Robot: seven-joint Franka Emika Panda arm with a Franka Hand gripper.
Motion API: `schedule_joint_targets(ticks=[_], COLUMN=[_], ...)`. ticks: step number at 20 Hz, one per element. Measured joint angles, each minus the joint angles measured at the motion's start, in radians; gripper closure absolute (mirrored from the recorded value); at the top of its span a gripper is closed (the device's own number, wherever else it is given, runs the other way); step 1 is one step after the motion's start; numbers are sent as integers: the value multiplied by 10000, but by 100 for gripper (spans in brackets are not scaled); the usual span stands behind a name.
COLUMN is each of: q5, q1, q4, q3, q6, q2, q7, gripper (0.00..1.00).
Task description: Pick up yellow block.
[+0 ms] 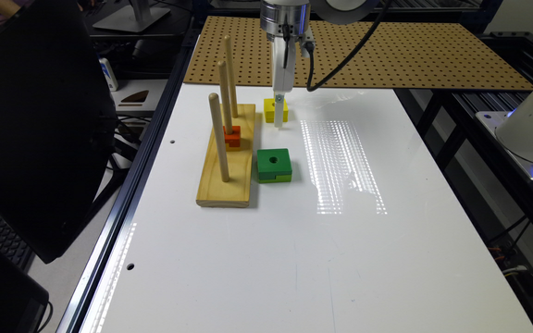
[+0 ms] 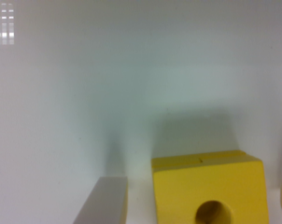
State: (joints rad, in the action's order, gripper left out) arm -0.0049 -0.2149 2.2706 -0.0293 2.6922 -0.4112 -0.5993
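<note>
1. No readable writing.
2. The tool (image 1: 279, 121) is down at the yellow block (image 1: 271, 110), upper centre of the exterior view. In the wrist view, one finger (image 2: 106, 200) stands clear of the block (image 2: 208, 184), jaws spread apart.
3. A peg base (image 1: 227, 162) holds an orange block (image 1: 233, 136); a green block (image 1: 273, 164) sits beside it on the worktop (image 1: 294, 259).

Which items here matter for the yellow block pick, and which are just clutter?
Job:
yellow block
gripper, down at the block

Lying about:
green block
orange-red block on the middle peg
wooden peg base
brown pegboard
</note>
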Motion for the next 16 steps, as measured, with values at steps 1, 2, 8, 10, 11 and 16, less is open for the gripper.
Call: schedule_joint_targets(ticks=[1,2,8,10,11,16], q5=[0,0,0,0,0,0], q1=[0,0,1,1,1,1], q4=[-9,-26,-216,-316,-369,-474], q3=[0,0,-9,-14,-17,-25], q6=[0,1,1,1,1,1], q2=[-16,-35,-125,-212,-262,-378], q7=[0,0,0,0,0,0], gripper=[0,0,0,0,0,0])
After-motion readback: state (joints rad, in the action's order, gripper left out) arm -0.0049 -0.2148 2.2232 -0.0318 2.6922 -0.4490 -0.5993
